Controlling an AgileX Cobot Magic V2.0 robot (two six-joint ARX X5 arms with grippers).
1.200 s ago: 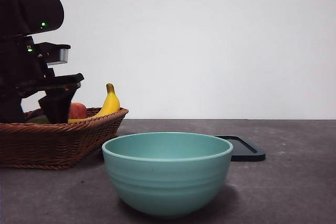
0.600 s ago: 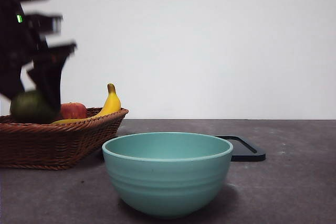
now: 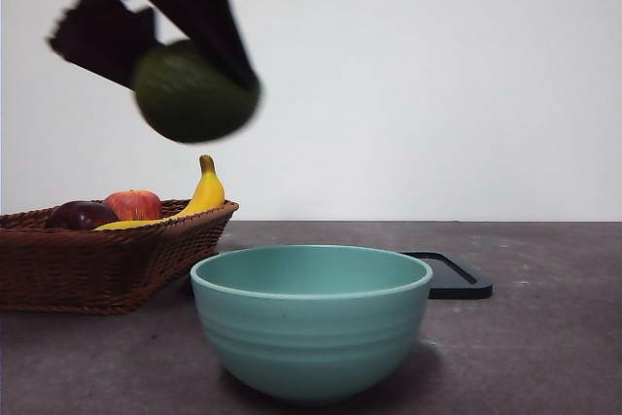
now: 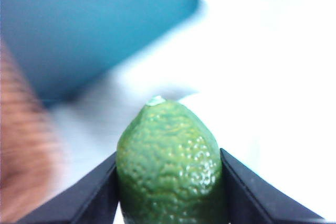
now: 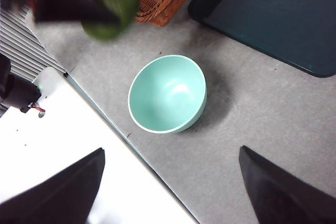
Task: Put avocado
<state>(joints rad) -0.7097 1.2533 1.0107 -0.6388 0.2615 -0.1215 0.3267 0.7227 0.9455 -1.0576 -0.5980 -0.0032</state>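
Left gripper (image 4: 168,182) carrying the dark green, pebbly-skinned oval avocado (image 3: 194,94) in the air.

Its two black jaws clamp the fruit's sides, above the woven wicker basket's (image 3: 107,259) right rim and left of the round teal ceramic bowl (image 3: 311,323). Right gripper (image 5: 170,182) waits with jaws spread wide.

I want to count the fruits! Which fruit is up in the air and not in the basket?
The green avocado. The left end effector holds it in the air, while the banana, apple and dark purple fruit lie in the basket.
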